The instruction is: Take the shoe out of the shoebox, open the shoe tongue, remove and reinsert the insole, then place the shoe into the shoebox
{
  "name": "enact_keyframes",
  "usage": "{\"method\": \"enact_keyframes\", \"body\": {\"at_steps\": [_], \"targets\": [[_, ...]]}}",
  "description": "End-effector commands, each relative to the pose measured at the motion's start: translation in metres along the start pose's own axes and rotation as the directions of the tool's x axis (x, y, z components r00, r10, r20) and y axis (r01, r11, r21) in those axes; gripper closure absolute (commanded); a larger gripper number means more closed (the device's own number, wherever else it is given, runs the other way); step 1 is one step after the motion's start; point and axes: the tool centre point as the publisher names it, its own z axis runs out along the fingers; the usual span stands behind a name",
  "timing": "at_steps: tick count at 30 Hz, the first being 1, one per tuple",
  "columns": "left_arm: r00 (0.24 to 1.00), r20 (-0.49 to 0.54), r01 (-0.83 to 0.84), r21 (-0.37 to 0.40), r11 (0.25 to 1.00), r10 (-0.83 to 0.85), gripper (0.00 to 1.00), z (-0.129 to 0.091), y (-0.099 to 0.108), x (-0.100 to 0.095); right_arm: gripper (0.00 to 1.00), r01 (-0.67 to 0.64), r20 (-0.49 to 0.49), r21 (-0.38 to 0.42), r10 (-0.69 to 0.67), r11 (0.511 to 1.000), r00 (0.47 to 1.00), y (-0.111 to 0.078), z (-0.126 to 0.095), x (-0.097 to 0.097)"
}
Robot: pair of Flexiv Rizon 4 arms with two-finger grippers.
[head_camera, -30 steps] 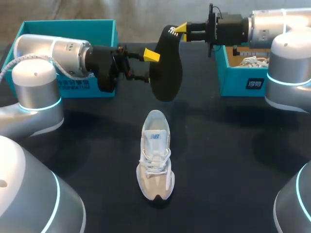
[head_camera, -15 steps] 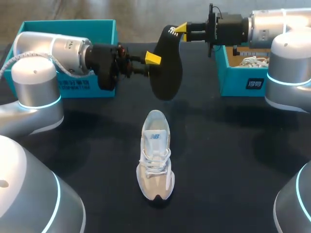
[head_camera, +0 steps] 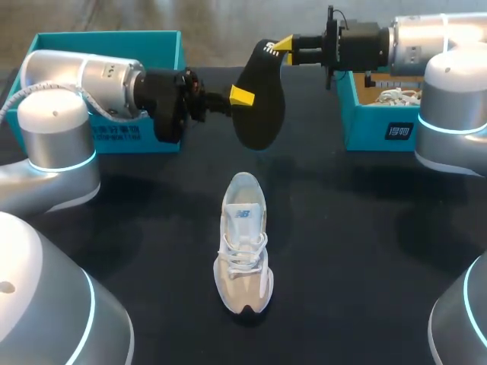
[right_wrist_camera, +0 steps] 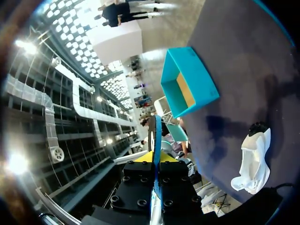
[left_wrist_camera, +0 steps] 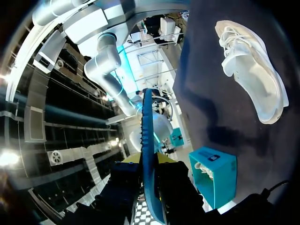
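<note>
My left claw [head_camera: 240,96] and right claw [head_camera: 282,46] both clamp the flat black insole [head_camera: 265,118] aloft. A white laced sneaker [head_camera: 243,247] lies nearer on the table [head_camera: 365,236].

Robotics lab, manipulation test bench. Evidence: black-covered table [head_camera: 365,251] flanked by two grey industrial arms, left arm [head_camera: 84,84] and right arm [head_camera: 434,46], cyan light rings at the joints. Staged props only: one white shoe [head_camera: 243,251], left teal box [head_camera: 163,46], right teal box [head_camera: 373,125]. Dark insole [head_camera: 259,114] pinched in mid-air by left gripper [head_camera: 239,95] and right gripper [head_camera: 283,44].
</note>
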Motion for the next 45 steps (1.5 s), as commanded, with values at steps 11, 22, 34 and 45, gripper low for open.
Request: {"method": "enact_keyframes", "body": {"at_steps": [11,22,34,45], "targets": [[1.000,0.002,-0.008,-0.006,1.000,0.008,1.00,0.000,0.001,0.003,1.00,0.000,0.000,-0.002,0.000,1.000,1.000,0.000,0.001,0.000],[1.000,0.006,-0.010,-0.001,1.000,0.011,1.00,-0.001,0.002,0.003,0.85,0.003,0.004,-0.005,-0.003,1.000,1.000,-0.001,0.001,0.002],[1.000,0.003,-0.014,-0.003,1.000,0.014,1.00,-0.004,0.005,0.004,0.00,0.014,0.009,-0.019,-0.014,1.000,1.000,-0.008,-0.007,0.007],[1.000,-0.016,-0.018,-0.012,1.000,0.017,1.00,-0.012,0.008,0.003,0.00,0.016,0.011,-0.049,-0.016,0.999,1.000,-0.021,-0.031,0.012]]}}
